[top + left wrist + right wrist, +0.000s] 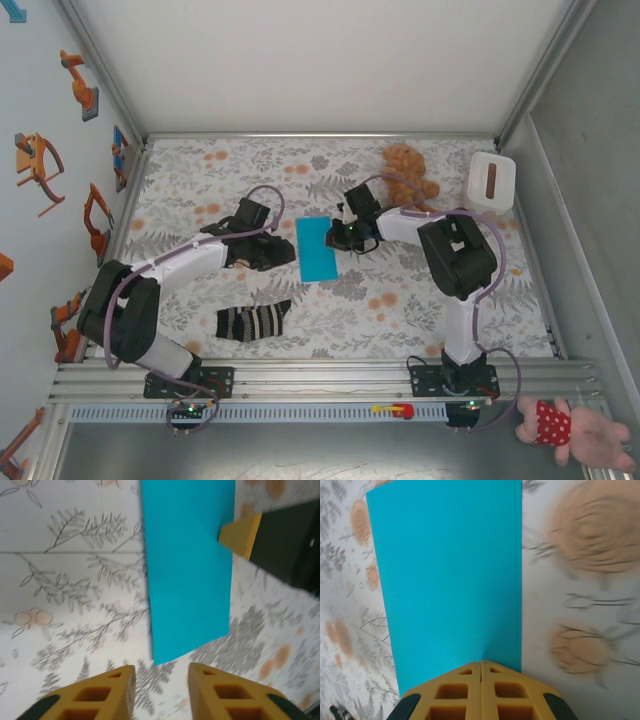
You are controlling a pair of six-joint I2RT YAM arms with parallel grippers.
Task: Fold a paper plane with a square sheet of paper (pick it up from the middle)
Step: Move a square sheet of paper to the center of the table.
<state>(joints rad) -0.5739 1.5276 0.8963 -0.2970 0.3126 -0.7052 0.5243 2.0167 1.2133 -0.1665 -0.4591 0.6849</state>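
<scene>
The turquoise-blue paper (318,248) lies flat mid-table as a narrow rectangle, half a square wide, with a doubled layer showing along one long edge (518,580). My left gripper (284,251) sits just left of it, low over the cloth and open, with nothing between its yellow fingers (161,680); the paper's corner (187,565) lies just beyond them. My right gripper (341,237) is at the paper's right side. Its jaws are shut together, and the tip (481,664) rests over the sheet (450,580) near that edge. One right finger (242,534) shows in the left wrist view.
A black-and-white striped sock (253,321) lies near the left arm. A brown teddy bear (405,170) and a white box (491,182) stand at the back right. A pink plush toy (570,428) lies off the table at the front right. Walls enclose the floral cloth.
</scene>
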